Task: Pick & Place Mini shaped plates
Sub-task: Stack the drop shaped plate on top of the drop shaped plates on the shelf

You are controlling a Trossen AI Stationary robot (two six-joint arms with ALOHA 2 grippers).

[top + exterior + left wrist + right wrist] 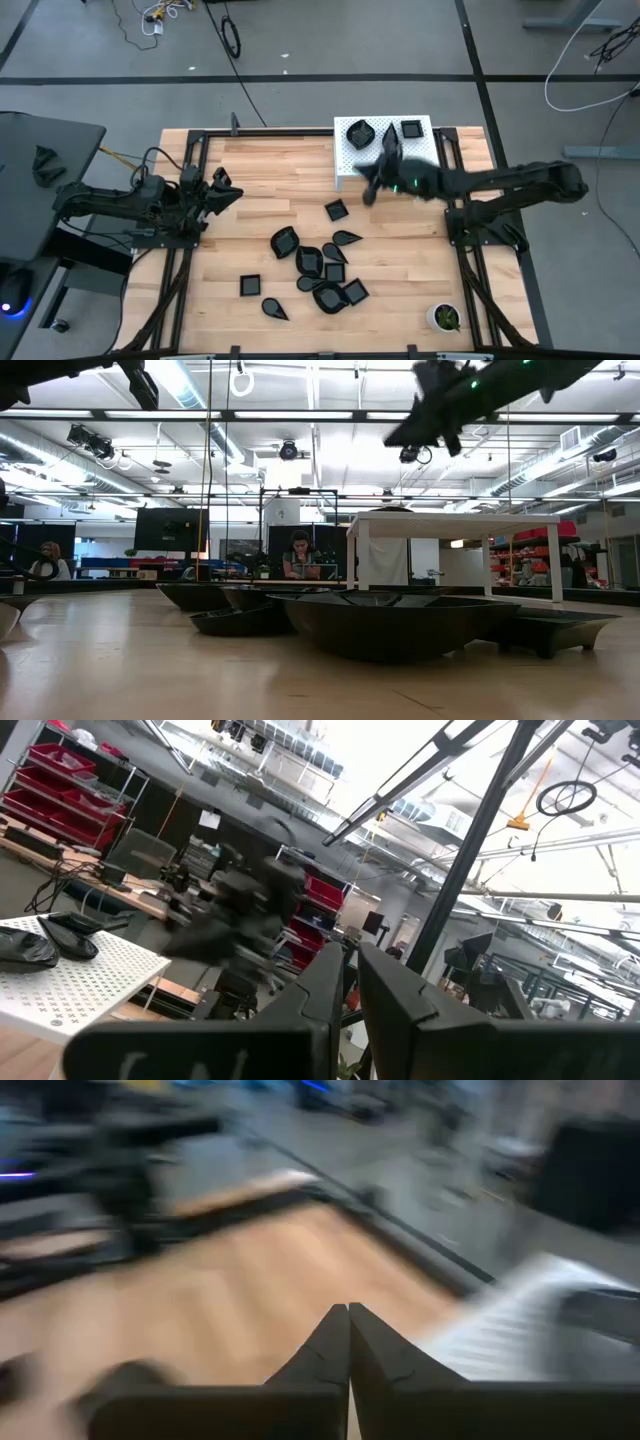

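Note:
Several glossy black mini shaped plates (320, 265) lie flat on the wooden table, clustered toward its near middle; the low view shows them close up (400, 620). Three more plates (358, 133) (411, 129) rest on a white perforated platform (345, 160) at the far middle. My right gripper (372, 186) is blurred, hovering above the platform's near edge; it is shut with nothing between its fingers (349, 1330). At the table's left edge my left gripper (228, 190) is raised above the table, tilted upward and slightly open, holding nothing (350, 980).
A small white cup with green contents (445, 318) stands at the near right corner. Dark frame rails (190, 250) run along both sides of the table. Bare wood lies between the left arm and the plate cluster. People sit in the room behind (300, 555).

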